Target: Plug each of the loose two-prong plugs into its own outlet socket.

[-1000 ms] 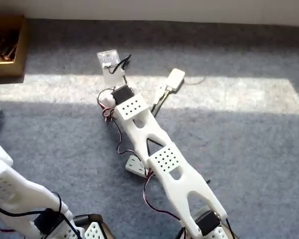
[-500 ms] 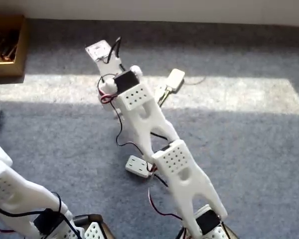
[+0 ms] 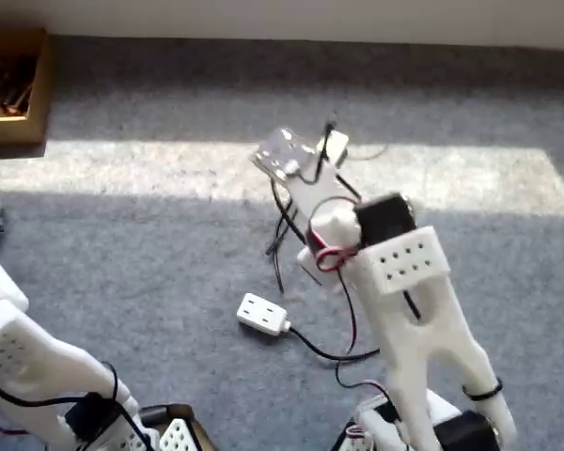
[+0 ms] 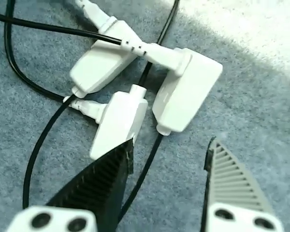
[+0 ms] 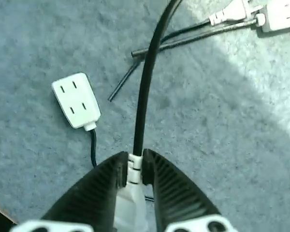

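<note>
Done so far: three plugs are seated, each in its own outlet block under the left gripper. The outlet block near the right arm shows two pairs of slots, and both are empty.
Outlet block, place: it lies flat on the grey carpet in the shade, just off the right arm. Its own dark lead trails back toward the arm bases.
Right gripper: its fingers are clamped on a white plug. The plug's black cord runs straight out past the fingertips.
Held plug, judgement: the prongs are hidden. The cord leaves at the fingertip end, so they probably face back toward the wrist and a re-grip may be needed before insertion.
Left gripper: its fingers are spread apart and touch nothing. It hovers just above three white outlet blocks, each with a plug in it, that lie bunched together.
Left to do: by my reading, only the held plug and the loose one by the far block are yet to be seated, starting with the held one and the block near it.
In the way: thin dark leads cross the carpet beyond the block. A black lead also runs under and between the bunched bodies, so lifting one may drag its neighbours.
Around: a wooden box sits at the far corner, and a sunlit band crosses the carpet.
</note>
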### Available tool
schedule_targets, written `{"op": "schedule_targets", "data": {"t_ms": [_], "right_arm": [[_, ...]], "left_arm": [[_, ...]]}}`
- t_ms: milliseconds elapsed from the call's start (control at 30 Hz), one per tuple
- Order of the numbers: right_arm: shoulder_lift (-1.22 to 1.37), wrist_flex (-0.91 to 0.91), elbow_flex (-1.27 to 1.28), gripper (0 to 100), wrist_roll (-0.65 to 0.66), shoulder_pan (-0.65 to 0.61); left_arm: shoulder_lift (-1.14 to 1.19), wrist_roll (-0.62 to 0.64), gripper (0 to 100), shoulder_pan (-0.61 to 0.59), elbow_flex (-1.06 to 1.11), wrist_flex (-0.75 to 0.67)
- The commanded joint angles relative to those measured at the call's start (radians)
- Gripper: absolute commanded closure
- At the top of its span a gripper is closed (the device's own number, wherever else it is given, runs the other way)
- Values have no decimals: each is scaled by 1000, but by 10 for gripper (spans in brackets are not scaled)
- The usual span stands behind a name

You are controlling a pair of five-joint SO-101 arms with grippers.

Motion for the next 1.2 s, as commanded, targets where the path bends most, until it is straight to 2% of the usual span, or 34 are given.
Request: {"op": "schedule_targets", "data": {"t_ms": [0,167,367,567,667,833,900,1067,1167], "right_arm": [[-168,-275,455,993,29,104],[-143,-332,501,993,31,179],[-15,-542,512,993,28,308],[269,-651,492,989,40,306],[383,-665,433,988,78,314],[433,-662,320,987,77,372],[435,-641,286,953,81,389],[433,-521,271,769,158,387],[427,-518,272,750,135,394]], "left_arm": [[-18,-9,751,71,-64,92],[-18,-9,751,173,-205,259],[-16,-5,751,297,-332,436],[-18,-12,753,343,-335,466],[-18,-72,752,364,-335,473],[-16,-77,751,390,-360,473],[-16,-75,751,395,-377,474],[-16,-74,751,410,-378,474],[-16,-74,751,412,-375,474]]}}
